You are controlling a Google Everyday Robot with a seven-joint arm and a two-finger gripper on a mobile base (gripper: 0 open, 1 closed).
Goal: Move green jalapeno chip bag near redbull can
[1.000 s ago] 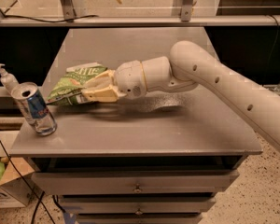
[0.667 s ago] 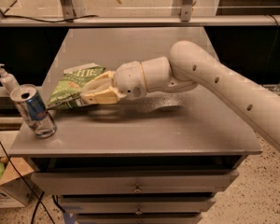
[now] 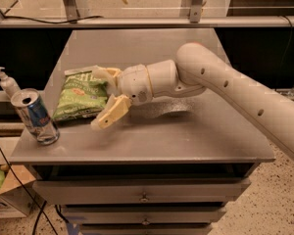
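Observation:
The green jalapeno chip bag [image 3: 80, 95] stands propped up on the left part of the grey table [image 3: 186, 136]. The redbull can [image 3: 35, 116], silver and blue with an open top, stands upright near the table's front left corner, a short gap left of the bag. My gripper [image 3: 98, 99] reaches in from the right at the bag's right edge. It is open, with one finger [image 3: 102, 73] behind the bag and the other [image 3: 110, 115] in front of it.
A white pump bottle [image 3: 8, 83] stands just off the table's left edge, behind the can. Drawers [image 3: 142, 195] sit under the tabletop. A cardboard box [image 3: 5, 195] is on the floor at lower left. A shelf rail [image 3: 147, 21] runs behind the table.
The fingers have spread apart and let go of the bag, which now rests on the table. The can has not moved.

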